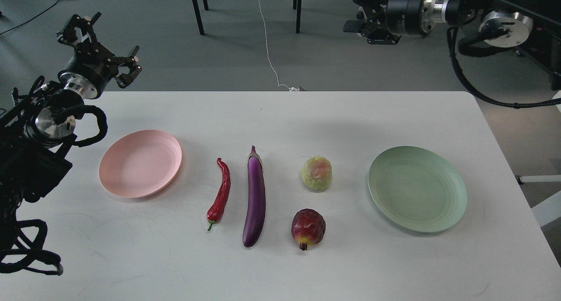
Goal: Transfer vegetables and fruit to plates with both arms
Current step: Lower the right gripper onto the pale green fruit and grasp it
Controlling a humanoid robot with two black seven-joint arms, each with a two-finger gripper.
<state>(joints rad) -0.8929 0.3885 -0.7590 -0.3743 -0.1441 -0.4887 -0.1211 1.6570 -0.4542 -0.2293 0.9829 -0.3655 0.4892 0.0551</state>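
Note:
On the white table [280, 117] lie a red chili [220, 194], a purple eggplant [255, 196], a yellow-green fruit with pink blush [316, 173] and a dark red fruit [308, 228], all in the middle. The pink plate [140, 163] is at the left and the mint green plate [417, 188] at the right; both are bare. My left gripper [103, 44] is open and empty, beyond the table's far left corner. My right gripper [346, 7] is high at the top edge, pointing left, its fingers apart and empty, well above the fruit.
Chair and table legs [197, 9] and a white cable [267, 42] are on the grey floor behind the table. My right arm's black hose [482, 97] hangs over the table's far right corner.

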